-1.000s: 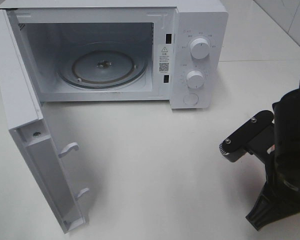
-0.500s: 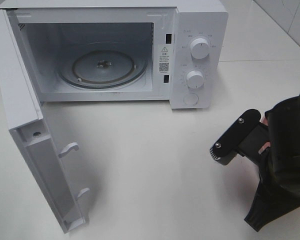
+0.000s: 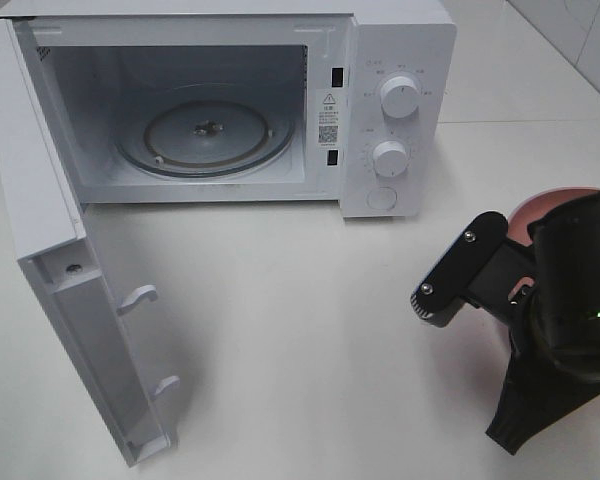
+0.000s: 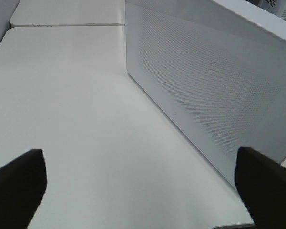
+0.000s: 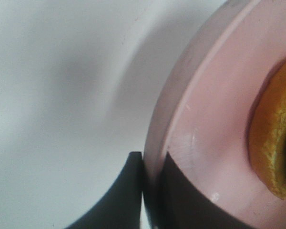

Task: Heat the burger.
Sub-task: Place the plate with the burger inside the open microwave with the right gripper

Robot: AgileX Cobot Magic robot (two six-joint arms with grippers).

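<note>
At lower right the arm (image 3: 570, 320) hides most of the pink plate (image 3: 540, 208); the right gripper (image 5: 151, 179) clenches its rim. Only a yellow sliver of burger (image 5: 276, 143) on it shows. The left gripper (image 4: 138, 186) gapes.

Burger (image 5: 275, 138), golden-yellow edge only in view, sitting on pink plate (image 5: 214, 119)

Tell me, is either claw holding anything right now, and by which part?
The right claw pinches the pink plate by its rim, with the burger on the plate. The left claw is open and holds nothing.
</note>
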